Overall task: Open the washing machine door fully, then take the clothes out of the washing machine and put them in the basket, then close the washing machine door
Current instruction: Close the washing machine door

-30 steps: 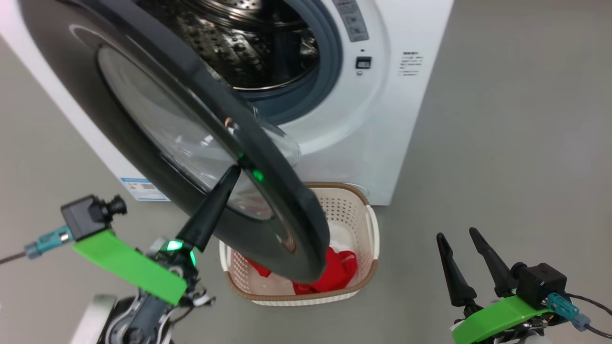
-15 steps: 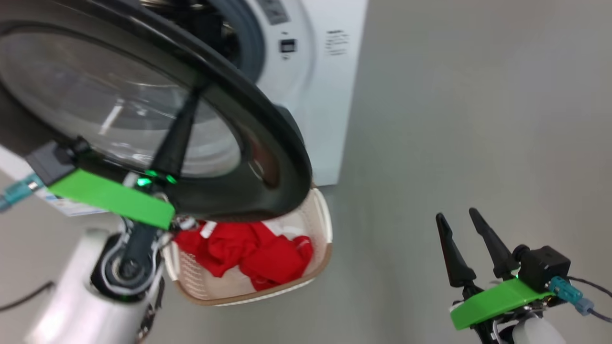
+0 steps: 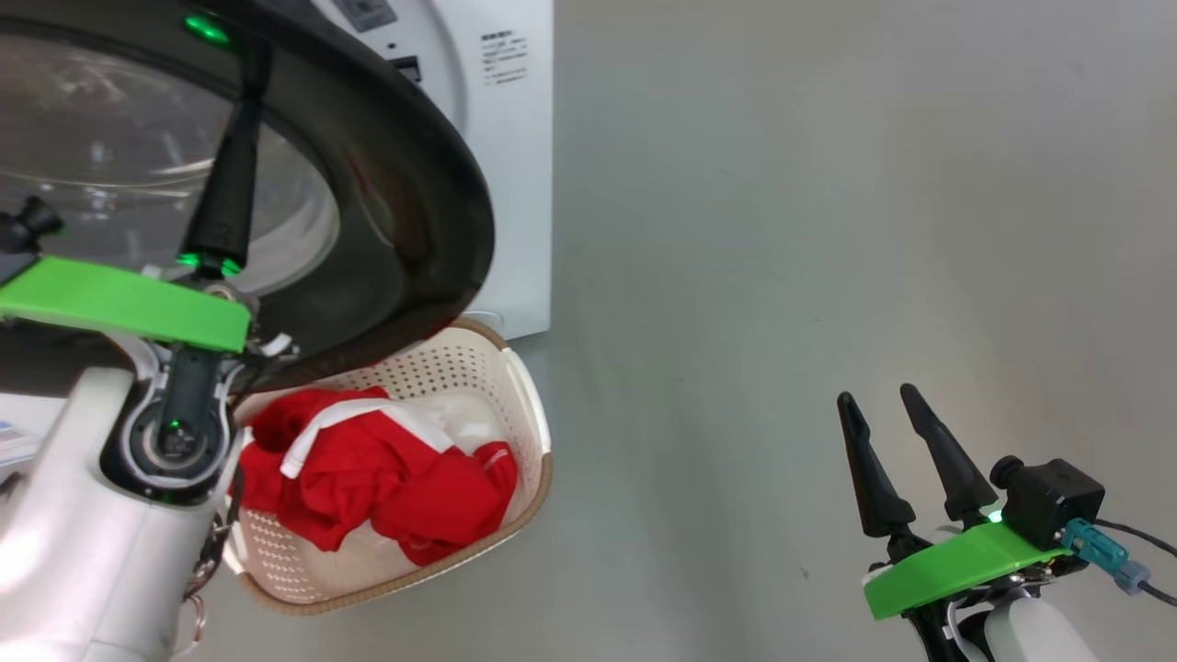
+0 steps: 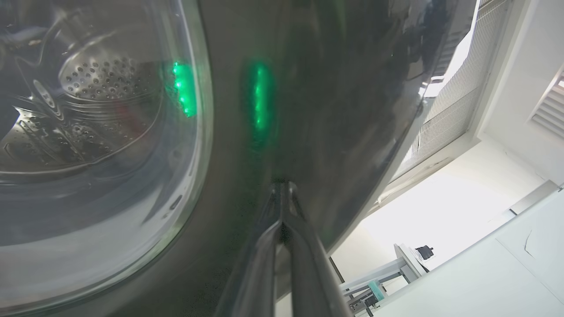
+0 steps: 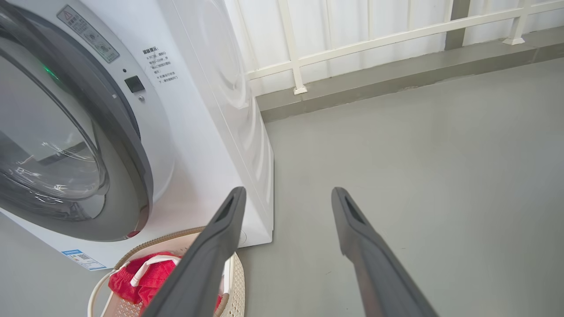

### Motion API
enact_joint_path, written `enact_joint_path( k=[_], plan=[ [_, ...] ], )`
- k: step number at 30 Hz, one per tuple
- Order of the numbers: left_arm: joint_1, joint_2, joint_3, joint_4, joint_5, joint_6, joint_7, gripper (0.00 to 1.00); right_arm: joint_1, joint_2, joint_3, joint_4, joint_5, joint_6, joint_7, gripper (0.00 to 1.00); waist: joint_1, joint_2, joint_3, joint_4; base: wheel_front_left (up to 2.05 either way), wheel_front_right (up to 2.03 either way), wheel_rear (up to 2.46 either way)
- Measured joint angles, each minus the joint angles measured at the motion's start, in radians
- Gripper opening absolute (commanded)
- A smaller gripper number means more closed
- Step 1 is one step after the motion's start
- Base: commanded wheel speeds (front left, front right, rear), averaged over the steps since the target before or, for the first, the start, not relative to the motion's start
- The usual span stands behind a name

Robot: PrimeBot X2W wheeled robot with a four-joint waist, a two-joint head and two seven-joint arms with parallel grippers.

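The washing machine door (image 3: 405,211) has been swung round toward the washing machine (image 3: 519,184) over the last second. Where the steel drum lay open to view past the door's edge, the opening is now covered by the glossy black rim and the glass bowl. Part of that shift in the head view is owed to the camera turning, yet the right wrist view bears it out — the door is seen lying almost flat against the white front. Whether the latch has caught cannot be told.

The left fingers (image 4: 282,193) are clenched together with nothing between them, and their joined tips are pressed to the black rim just beside the glass. The door is being pushed, not grasped. The right fingers (image 3: 862,450) are spread apart and empty, held over bare floor, well apart from the door.

The clothes (image 3: 368,469) are found bundled in the basket (image 3: 538,460), below the left fingers and a little to their right, under the door's lower edge. The emptying is therefore judged done, and only the end of the closing is left — a firm final press on the rim is probably called for.
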State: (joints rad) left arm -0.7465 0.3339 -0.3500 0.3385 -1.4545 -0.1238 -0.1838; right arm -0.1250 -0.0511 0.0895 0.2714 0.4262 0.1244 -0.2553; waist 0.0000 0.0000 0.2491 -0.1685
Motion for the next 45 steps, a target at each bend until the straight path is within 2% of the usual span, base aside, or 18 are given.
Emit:
enact_joint_path(
  k=[4, 9, 21, 28, 33, 43, 44, 45],
  plan=[
    [-0.010, 0.016, -0.010, 0.008, -0.014, 0.000, -0.013, 0.00, -0.003, 0.000, -0.001, -0.003, 0.005, 0.000, 0.000, 1.00, 0.0000, 0.0000, 0.008, -0.018, 0.00, 0.00, 0.00],
    [0.001, 0.041, -0.051, 0.003, -0.004, 0.000, -0.038, 0.00, -0.003, 0.001, -0.008, -0.003, 0.005, 0.000, 0.000, 1.00, 0.0000, 0.0000, 0.002, -0.008, 0.00, 0.00, 0.00],
    [0.249, 0.044, -0.080, -0.030, 0.008, 0.000, -0.066, 0.00, 0.001, 0.002, -0.016, -0.003, -0.017, 0.000, 0.000, 1.00, 0.0000, 0.0000, -0.036, 0.049, 0.00, 0.00, 0.00],
    [0.399, 0.013, 0.017, -0.033, 0.163, 0.000, -0.066, 0.00, 0.015, 0.001, -0.026, -0.003, -0.047, 0.000, 0.000, 1.00, 0.0000, 0.0000, -0.055, 0.082, 0.00, 0.00, 0.00],
    [0.501, -0.039, 0.084, -0.034, 0.259, 0.000, -0.070, 0.00, 0.025, 0.001, -0.045, -0.002, -0.050, 0.000, 0.000, 1.00, 0.0000, 0.0000, -0.063, 0.103, 0.00, 0.00, 0.00],
    [0.594, -0.068, 0.184, -0.036, 0.430, -0.001, -0.070, 0.44, 0.063, 0.002, -0.058, 0.001, -0.059, 0.000, 0.000, 1.00, 0.0000, 0.0000, -0.081, 0.132, 0.00, 0.00, 0.00],
    [0.600, -0.068, 0.191, -0.036, 0.448, -0.001, -0.070, 0.49, 0.064, 0.001, -0.063, 0.000, -0.059, 0.000, 0.000, 1.00, 0.0000, 0.0000, -0.082, 0.133, 0.00, 0.00, 0.00],
    [0.607, -0.068, 0.195, -0.036, 0.462, -0.001, -0.070, 0.61, 0.065, 0.000, -0.068, 0.000, -0.060, 0.000, 0.000, 1.00, 0.0000, 0.0000, -0.084, 0.134, 0.00, 0.00, 0.00]
  ],
)
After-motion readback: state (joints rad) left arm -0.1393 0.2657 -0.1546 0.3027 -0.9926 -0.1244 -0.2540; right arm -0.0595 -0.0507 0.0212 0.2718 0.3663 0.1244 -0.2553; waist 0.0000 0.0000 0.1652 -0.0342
